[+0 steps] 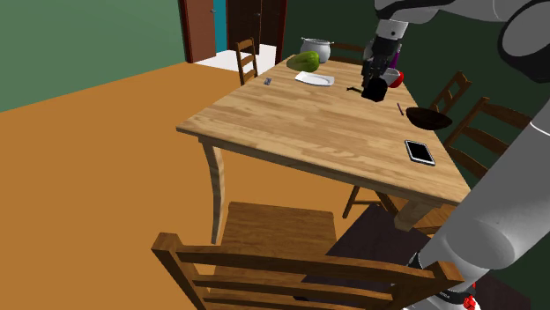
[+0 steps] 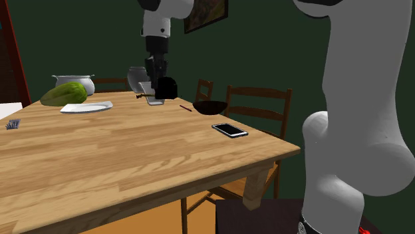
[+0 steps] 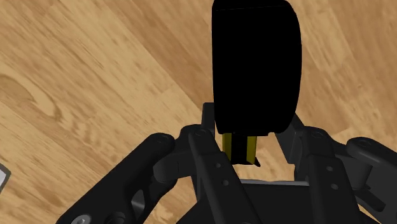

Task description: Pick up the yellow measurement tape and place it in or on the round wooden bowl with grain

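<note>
Nearest you in the shoulder view, chair [image 1: 278, 225] drawn up to the near edge of the wooden table [image 1: 291, 132]. Reading the tabletop left to right: small dark item [image 1: 267, 81]; green vegetable [image 1: 305, 61] just beside a white plate [image 1: 315, 78], grey pot [image 1: 315, 48] behind them; then the gripper [image 1: 375, 81]; then the bowl [image 1: 429, 117]; phone [image 1: 419, 151] lying flat, closest to the stand. Gripper is clamped on the measurement tape [image 3: 254, 63]. The wrist view shows a black rounded case standing out past the fingertips, with a yellow strip at its near end sitting loose between the fingers [image 3: 207, 159]. Tape hangs low over the far part of the table; whether it is clear of the wood you cannot tell from here. Bowl renders dark and round, no grain visible, and sits near the gripper but apart from it, toward the shoulder view's right and nearer the stand. In the second exterior view it lies to the gripper's right. A thin dark stick [image 1: 399, 109] lies on the table between the two. Judgement: grasp looks done, carry is what remains — a short move toward the stand side, with the case, which leads the fingers, going over the bowl's rim first.
</note>
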`<move>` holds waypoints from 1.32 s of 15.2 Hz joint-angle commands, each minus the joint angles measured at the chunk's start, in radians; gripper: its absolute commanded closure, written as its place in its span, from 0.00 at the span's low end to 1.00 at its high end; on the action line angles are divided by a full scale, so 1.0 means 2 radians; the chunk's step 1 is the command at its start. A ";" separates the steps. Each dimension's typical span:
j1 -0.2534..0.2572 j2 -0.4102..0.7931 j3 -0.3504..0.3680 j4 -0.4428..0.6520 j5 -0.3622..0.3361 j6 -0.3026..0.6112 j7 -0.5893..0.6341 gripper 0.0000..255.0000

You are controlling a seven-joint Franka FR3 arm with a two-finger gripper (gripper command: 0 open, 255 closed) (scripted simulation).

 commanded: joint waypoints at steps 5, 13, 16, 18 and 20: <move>-0.037 0.010 -0.037 0.016 0.010 -0.010 -0.075 1.00; -0.098 0.060 -0.085 0.072 0.047 -0.031 -0.185 1.00; -0.128 0.091 -0.101 0.105 0.070 -0.045 -0.228 1.00; -0.152 0.114 -0.109 0.132 0.087 -0.056 -0.257 1.00; -0.180 0.141 -0.115 0.163 0.107 -0.069 -0.285 1.00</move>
